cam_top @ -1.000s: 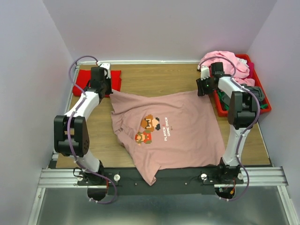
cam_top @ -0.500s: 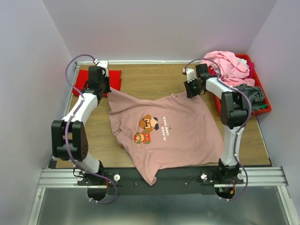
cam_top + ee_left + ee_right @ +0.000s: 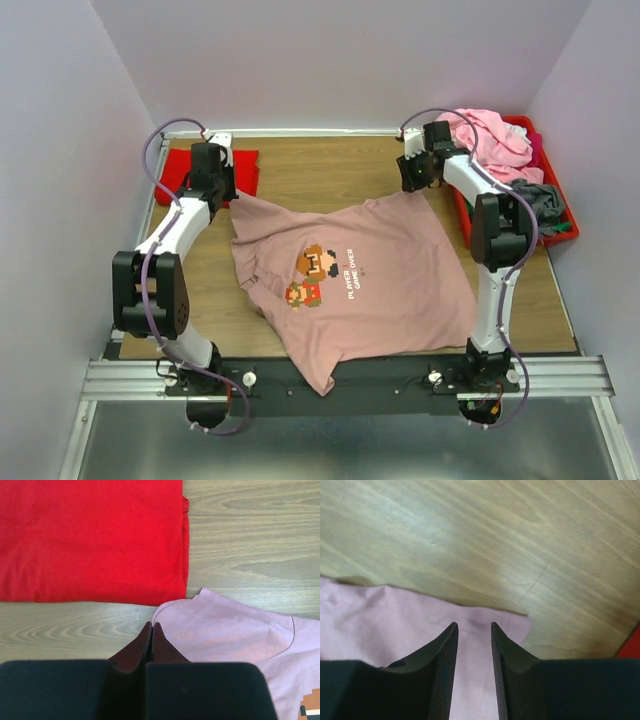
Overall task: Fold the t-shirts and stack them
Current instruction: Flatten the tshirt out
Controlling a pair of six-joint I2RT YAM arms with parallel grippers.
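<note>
A dusty-pink shirt (image 3: pixel 370 290) is lying spread across the middle of the wooden table (image 3: pixel 320 172), print facing up, its lower edge reaching over the near rail at bottom centre. The left gripper (image 3: pixel 151 630) is sitting at the shirt's upper-left corner with its fingers pressed together; whether cloth is caught between them I cannot tell. The right gripper (image 3: pixel 472 630) is hanging over the upper-right corner, fingers slightly apart. A folded red shirt (image 3: pixel 90 535) is lying at upper left. More shirts (image 3: pixel 490 135) are sitting heaped in a red bin (image 3: pixel 527 125) at upper right.
</note>
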